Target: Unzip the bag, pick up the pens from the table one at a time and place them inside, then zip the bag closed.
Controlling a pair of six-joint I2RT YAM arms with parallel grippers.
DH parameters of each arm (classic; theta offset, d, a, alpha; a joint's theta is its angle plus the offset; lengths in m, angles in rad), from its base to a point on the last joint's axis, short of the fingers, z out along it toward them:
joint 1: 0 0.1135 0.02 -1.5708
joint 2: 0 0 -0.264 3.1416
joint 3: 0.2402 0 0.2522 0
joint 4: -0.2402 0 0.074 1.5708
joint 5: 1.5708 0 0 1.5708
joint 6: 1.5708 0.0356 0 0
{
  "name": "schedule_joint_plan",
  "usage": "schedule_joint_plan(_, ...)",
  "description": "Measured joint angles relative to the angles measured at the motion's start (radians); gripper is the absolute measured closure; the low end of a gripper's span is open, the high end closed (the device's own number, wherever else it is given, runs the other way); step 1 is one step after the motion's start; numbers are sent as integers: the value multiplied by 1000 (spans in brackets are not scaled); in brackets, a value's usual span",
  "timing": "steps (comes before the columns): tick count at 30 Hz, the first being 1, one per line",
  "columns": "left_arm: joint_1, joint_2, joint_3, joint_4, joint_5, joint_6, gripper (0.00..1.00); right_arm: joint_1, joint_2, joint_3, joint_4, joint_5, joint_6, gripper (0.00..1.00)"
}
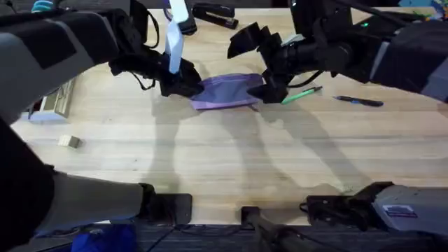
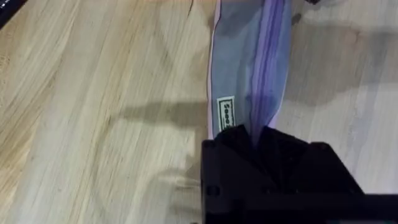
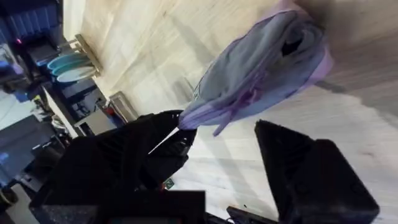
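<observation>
Left gripper (image 1: 183, 82) is clamped on the left end of the pencil pouch (image 1: 225, 92); in the left wrist view the black fingers (image 2: 273, 155) pinch the fabric at the zipper line, just past the small label (image 2: 226, 112).

Right gripper (image 1: 269, 89) sits at the pouch's right end, jaws spread wide. In the right wrist view one finger tip (image 3: 177, 134) touches the pouch corner, the other finger (image 3: 298, 162) stands well apart; nothing held between them.

Pouch lies flat mid-tabletop (image 1: 224, 161), long axis left-right, lavender with grey-blue panel, held by the left gripper only.

Green pen (image 1: 302, 94) lies just right of the right gripper, one end under it. Dark blue-black pen (image 1: 358, 101) is farther right, apart from the green one.

Room: the near half of the tabletop is bare wood. Black stapler (image 1: 214, 14) at the far edge behind the pouch. Small wooden block (image 1: 68, 141) is near the left edge, well apart from the pouch.
</observation>
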Motion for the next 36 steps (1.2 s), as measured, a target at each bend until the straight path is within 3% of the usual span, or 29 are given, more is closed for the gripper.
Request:
schedule_joint_plan(5,0,0,0,0,0,0,959,0,-17,0,-1,14,-4,5)
schedule_joint_plan(14,0,0,0,0,0,0,959,0,-153,0,-12,85,-51,5)
schedule_joint_plan(27,0,0,0,0,0,0,959,0,-353,0,-190,190,-290,5)
schedule_joint_plan(36,0,0,0,0,0,0,959,0,-431,0,-240,212,-303,6)
